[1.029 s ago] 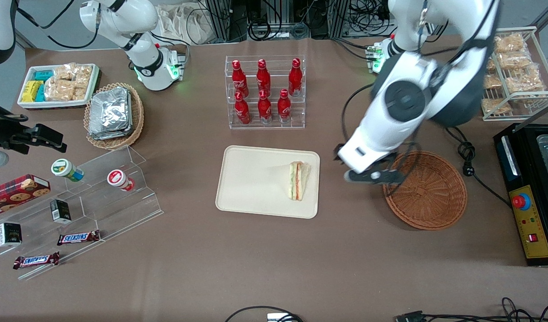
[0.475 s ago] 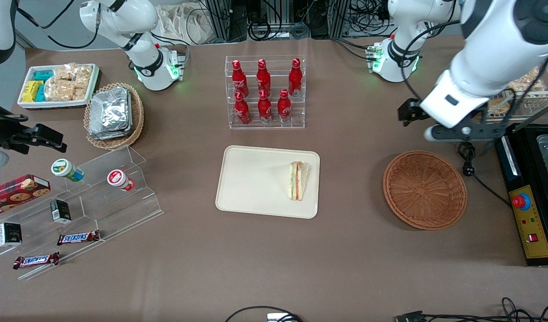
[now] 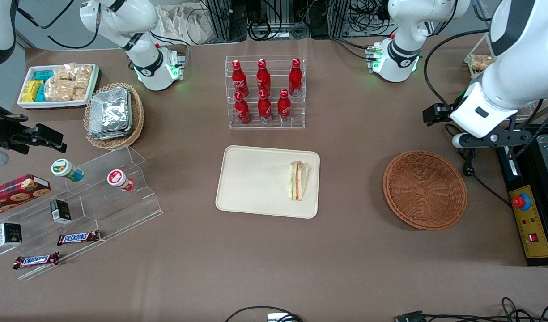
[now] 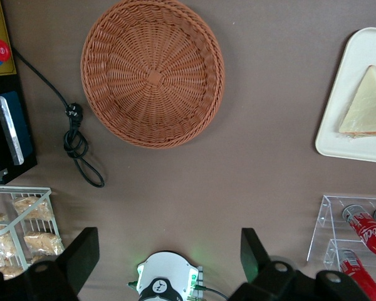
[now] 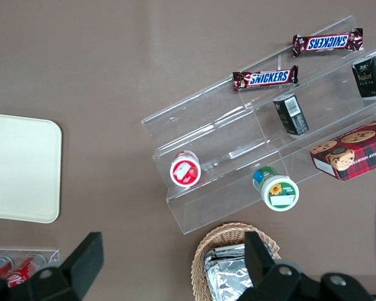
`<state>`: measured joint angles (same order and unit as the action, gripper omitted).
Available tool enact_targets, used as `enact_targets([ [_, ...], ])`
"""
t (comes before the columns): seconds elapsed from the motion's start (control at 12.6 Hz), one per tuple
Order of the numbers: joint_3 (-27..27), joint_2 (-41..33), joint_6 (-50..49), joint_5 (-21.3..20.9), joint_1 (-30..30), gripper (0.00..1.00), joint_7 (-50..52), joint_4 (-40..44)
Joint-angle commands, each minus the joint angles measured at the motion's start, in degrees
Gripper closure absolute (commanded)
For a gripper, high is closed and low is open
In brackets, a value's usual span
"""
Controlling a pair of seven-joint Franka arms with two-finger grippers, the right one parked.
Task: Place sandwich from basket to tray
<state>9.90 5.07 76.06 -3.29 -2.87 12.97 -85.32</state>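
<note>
Sandwich [image 3: 299, 180] lies flat on tray [image 3: 247, 179], at its 3 o'clock edge; placement looks done. Basket [image 3: 425, 189] sits empty. Gripper [image 4: 169, 263], fingers spread wide and holding nothing, hangs high above table, near basket's 1 o'clock.

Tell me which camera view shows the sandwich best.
The front view: the sandwich lies whole on the tray, filling layers visible. The left wrist view cuts it off at the picture's edge; the right wrist view shows only bare tray. The claw is open, high above the table, nearer the front camera than the basket.
</note>
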Motion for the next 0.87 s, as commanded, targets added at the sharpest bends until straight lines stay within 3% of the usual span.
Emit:
enact_targets([
  [0.0,0.6,-2.5,0.1,-0.6,0.7,0.00,-1.0,-2.7],
  [0.24,0.6,-6.6,4.8,-0.4,2.7,0.00,-2.8,-8.1],
  [0.79,0.6,-7.2,11.7,0.3,8.2,0.00,-16.4,-8.7],
])
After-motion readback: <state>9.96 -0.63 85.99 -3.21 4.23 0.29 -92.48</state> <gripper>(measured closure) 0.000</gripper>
